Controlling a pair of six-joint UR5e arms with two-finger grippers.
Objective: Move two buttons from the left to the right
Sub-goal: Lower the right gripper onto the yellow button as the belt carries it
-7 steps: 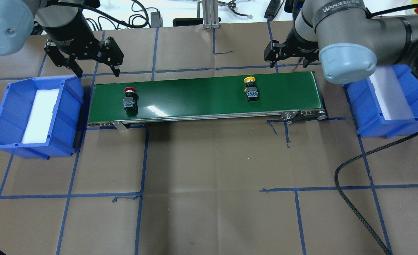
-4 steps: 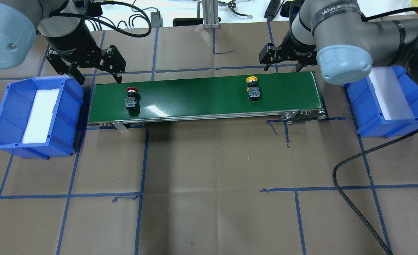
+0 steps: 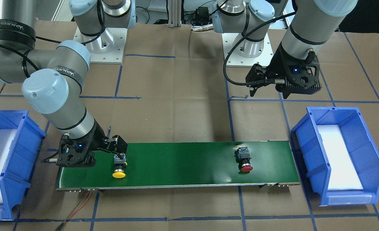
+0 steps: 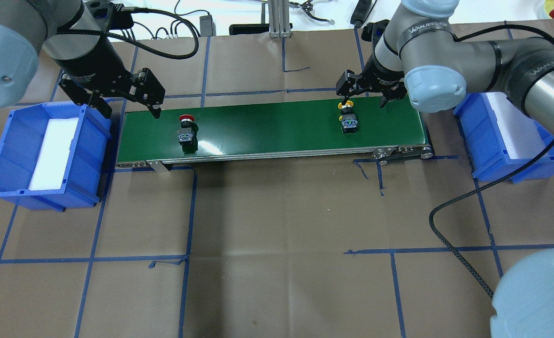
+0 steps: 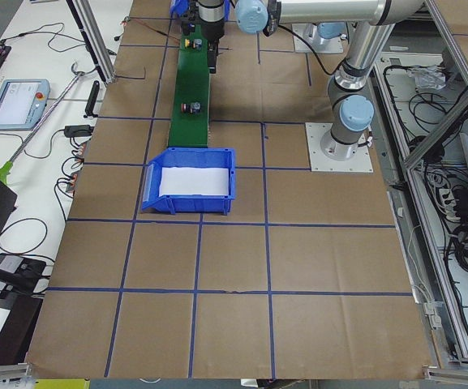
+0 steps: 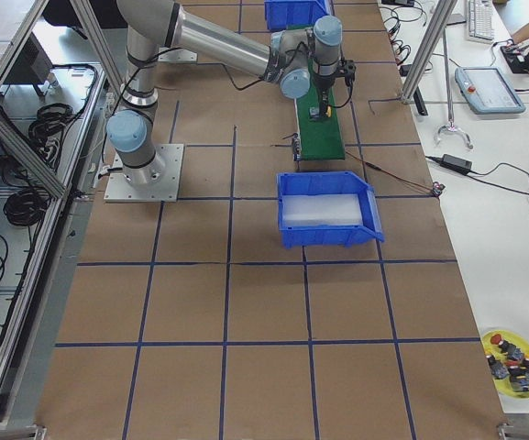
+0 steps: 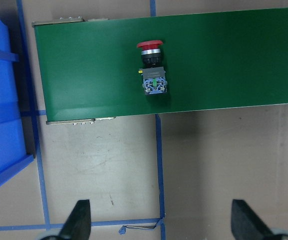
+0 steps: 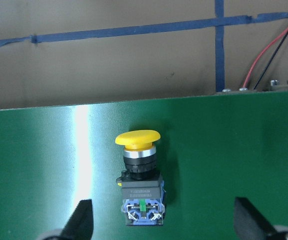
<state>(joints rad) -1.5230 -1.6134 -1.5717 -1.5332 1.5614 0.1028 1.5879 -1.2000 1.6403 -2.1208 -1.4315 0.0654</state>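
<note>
Overhead, right end effector (image 4: 363,101) — released — partly hides yellow-capped black push button (image 4: 350,124); left end effector (image 4: 131,111) likewise released.

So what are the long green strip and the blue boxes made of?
The long green strip looks like smooth, glossy rubber or PVC belting: lamp glare streaks it. The blue boxes seem moulded plastic, with stiff ribbed walls.

1. Arms (image 3: 308,25): silver-grey tubes, pale blue joint caps (image 3: 45,91).
2. Black bands (image 3: 70,74) lettered "WANJEED".
3. Black braided cables (image 4: 431,220).
4. Pale square base plates (image 3: 112,54) with screws.
5. Left gripper (image 4: 131,111), right gripper (image 4: 364,100): black, blue-lit.
</note>
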